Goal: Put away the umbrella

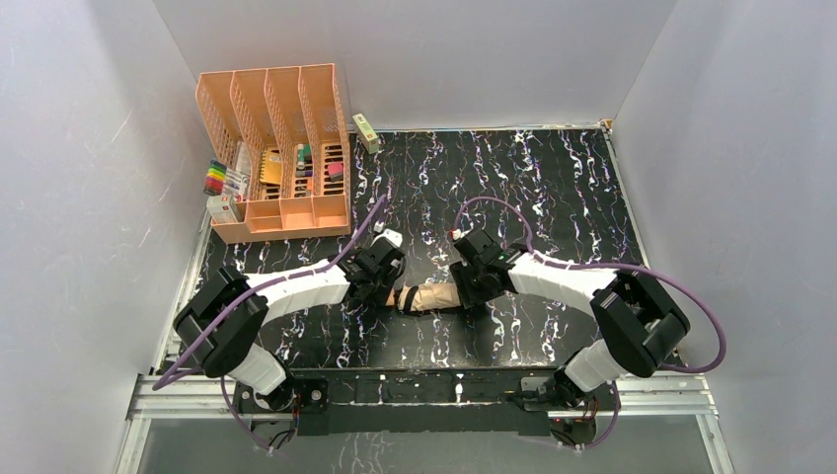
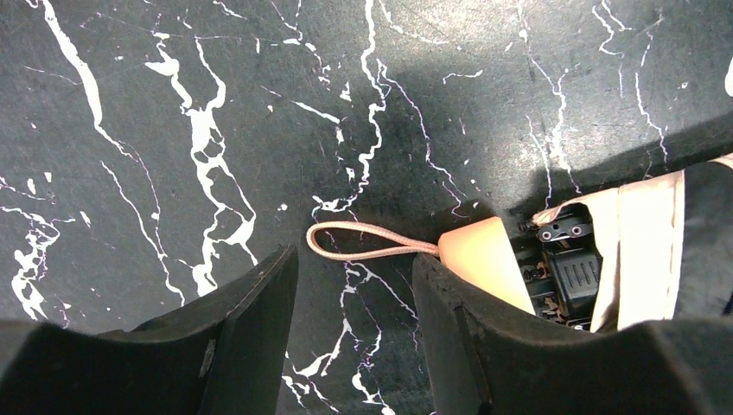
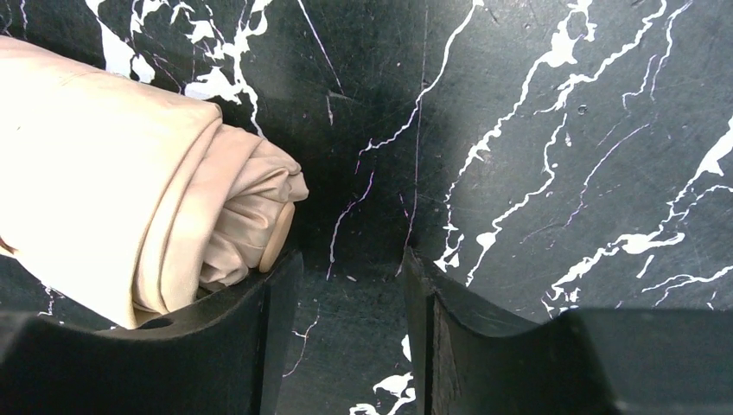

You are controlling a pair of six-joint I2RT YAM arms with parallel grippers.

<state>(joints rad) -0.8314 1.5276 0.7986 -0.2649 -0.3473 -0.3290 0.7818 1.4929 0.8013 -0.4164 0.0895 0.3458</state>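
The umbrella (image 1: 432, 296), folded into a short peach-tan roll, lies crosswise on the black marbled table (image 1: 553, 188) between my two grippers. My left gripper (image 1: 383, 283) stands at its handle end. In the left wrist view the tan handle (image 2: 481, 256) lies just outside the right finger, its cord loop lies across the gap just ahead of the fingertips, and the left gripper (image 2: 354, 298) is open over the table. My right gripper (image 1: 472, 284) is at the other end. There the rolled fabric (image 3: 130, 181) and its round end cap (image 3: 277, 238) rest against the outside of the left finger, and the right gripper (image 3: 350, 298) is open with nothing between its fingers.
A peach-orange slotted desk organizer (image 1: 276, 148) stands at the back left with stationery in the slots behind its front trays. Packs of markers (image 1: 222, 183) sit by its left side. A small green box (image 1: 366, 132) stands near the back wall. White walls close in three sides.
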